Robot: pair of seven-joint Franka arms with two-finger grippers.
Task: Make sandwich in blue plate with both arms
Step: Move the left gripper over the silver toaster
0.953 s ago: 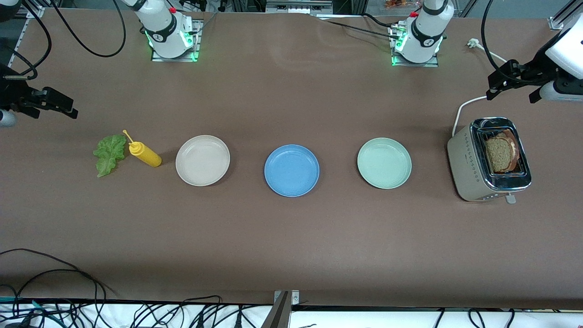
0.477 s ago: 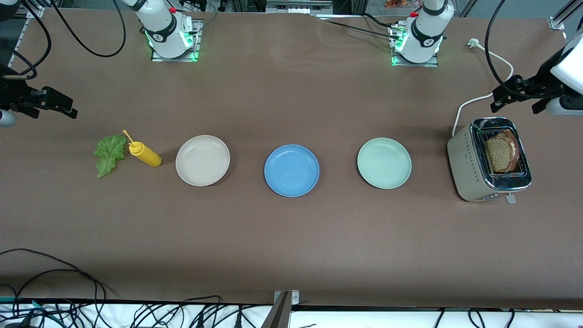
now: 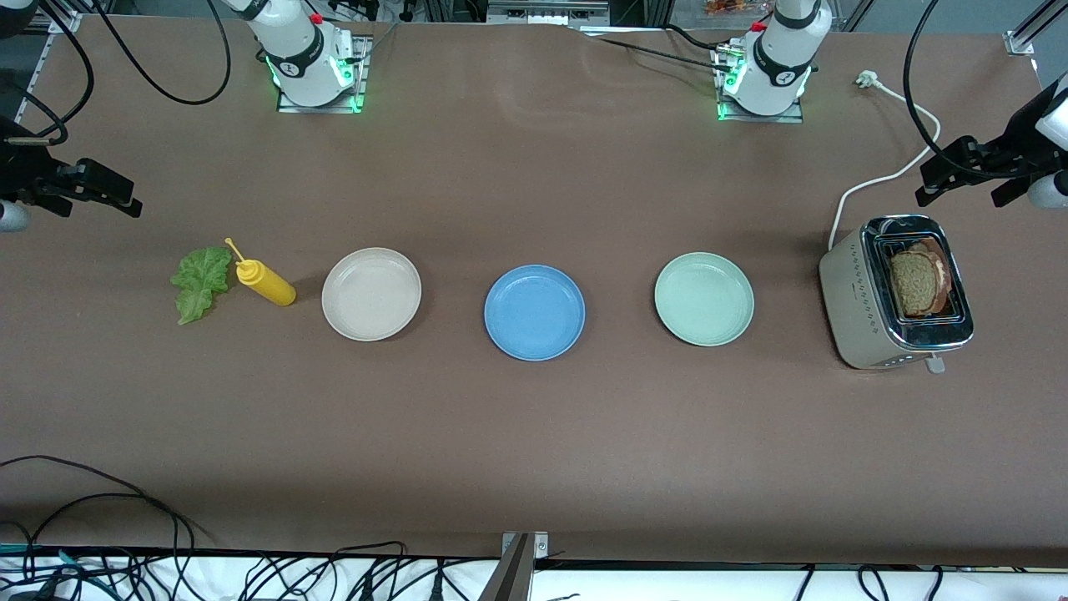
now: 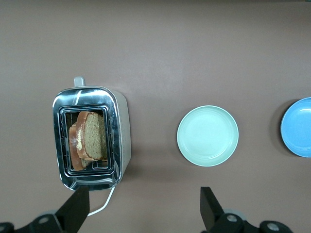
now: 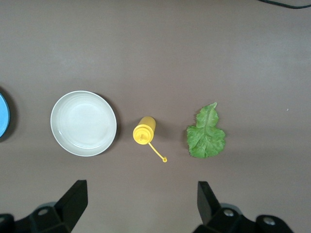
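Observation:
The blue plate (image 3: 534,312) (image 4: 297,127) lies bare in the middle of the table, between a cream plate and a pale green plate. Two brown bread slices (image 3: 918,282) (image 4: 90,141) stand in the toaster (image 3: 859,300) (image 4: 124,141) at the left arm's end. The green lettuce leaf (image 3: 200,282) (image 5: 206,133) lies flat at the right arm's end, beside a yellow bottle. My left gripper (image 3: 959,196) (image 4: 142,206) hangs open and empty over the table by the toaster's cord. My right gripper (image 3: 102,209) (image 5: 141,201) hangs open and empty over the table edge near the lettuce.
The yellow squeeze bottle (image 3: 265,282) (image 5: 144,130) stands upright between the lettuce and the cream plate (image 3: 371,294) (image 5: 83,123). The pale green plate (image 3: 703,299) (image 4: 207,136) sits between the blue plate and the toaster. A white cord (image 3: 876,179) runs from the toaster.
The left gripper has drifted toward the left arm's end of the table, staying open. The right arm and everything on the table have stayed still.

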